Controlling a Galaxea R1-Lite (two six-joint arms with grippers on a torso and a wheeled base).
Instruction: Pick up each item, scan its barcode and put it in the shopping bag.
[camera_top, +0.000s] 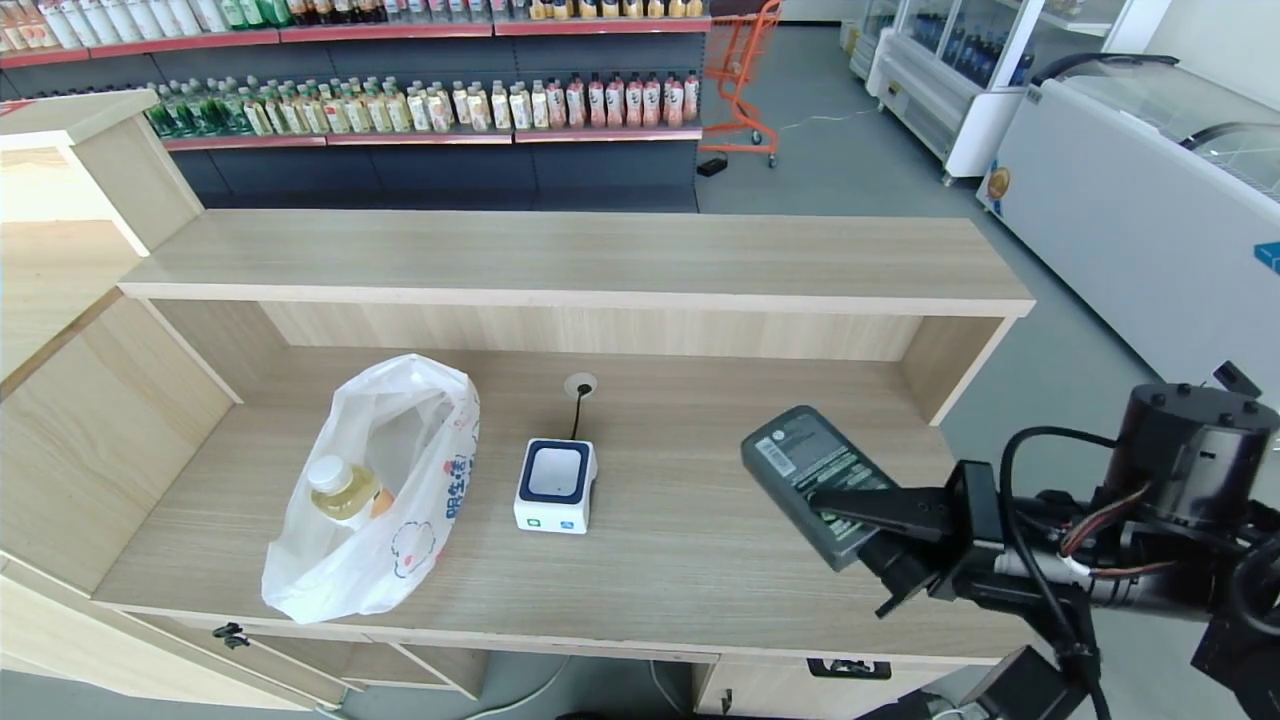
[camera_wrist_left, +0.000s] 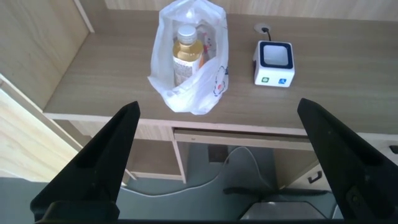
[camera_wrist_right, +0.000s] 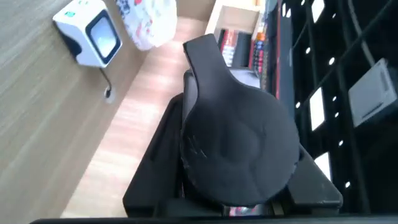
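Pack (camera_top: 800, 455), dark grey and flat, sits clamped in the right claw (camera_top: 850, 535), whose fingers close on its near end, one across the labelled face and one beneath. The pack juts out past the fingertips, tilted, with its barcode label facing up, held above the right part of the counter (camera_top: 680, 540) without touching it. The scanner (camera_top: 556, 485), a small white box with a dark window on top, stands on the counter to the left of this claw, well apart from the pack. Farther left lies the white bag (camera_top: 400, 540), mouth open, with a capped bottle (camera_top: 340, 488) of yellow drink inside. The left claw (camera_wrist_left: 219, 109) hangs spread wide and empty, in front of the counter's near edge and higher than its top. The bag lies ahead of it, and the scanner ahead toward its right finger.
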